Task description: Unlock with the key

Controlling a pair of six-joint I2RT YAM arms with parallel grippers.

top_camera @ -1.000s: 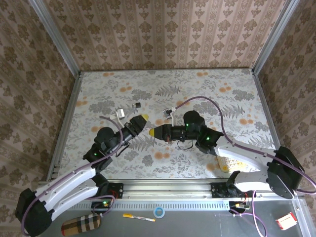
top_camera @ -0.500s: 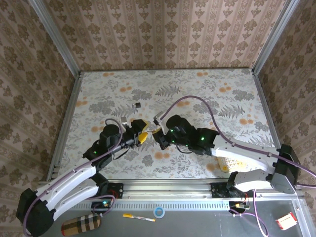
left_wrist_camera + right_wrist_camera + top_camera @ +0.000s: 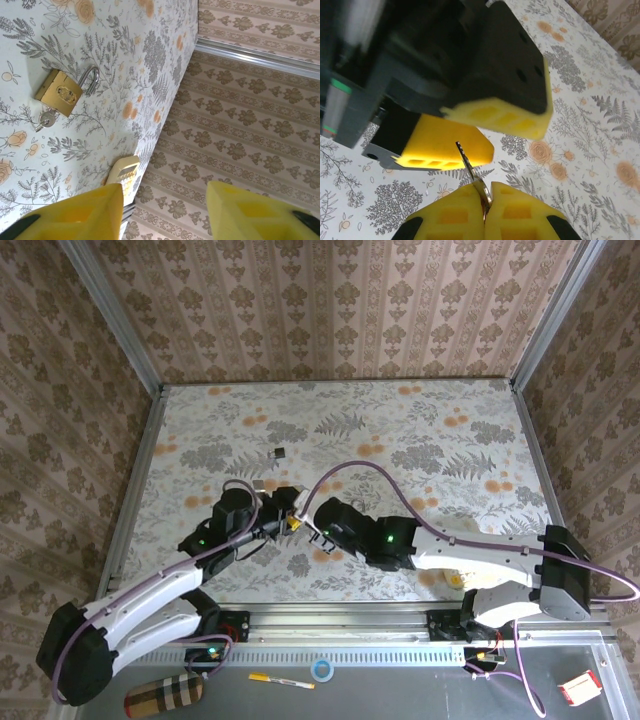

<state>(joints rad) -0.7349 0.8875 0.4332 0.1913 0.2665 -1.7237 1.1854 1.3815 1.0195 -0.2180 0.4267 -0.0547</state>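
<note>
Your right pincer [image 3: 486, 194] is clenched. Its two yellow fingers press together on the key [image 3: 469, 167], a thin toothed metal blade that stands up out of the seam between them, with its head buried between the pads. Just beyond those fingertips sits your left pincer [image 3: 165, 212], released, with its yellow fingers [image 3: 447, 150] standing apart and clamping nothing. The blade's tip reaches the edge of the lower of those two fingers, but you cannot tell whether it touches. From above, the two pincers meet tip to tip over the floral-printed table top [image 3: 450, 420].

Farther out, ahead of the left pincer and off to one side of its fingers, a square brass padlock with a silver shackle [image 3: 59, 92] lies flat on the table. It is well clear of that pincer. A small round silvery piece [image 3: 47, 119] sits at the padlock's end opposite the shackle.

Beyond both pincers a tiny dark squarish thing [image 3: 280, 452] lies alone on the table, too small to identify.
</note>
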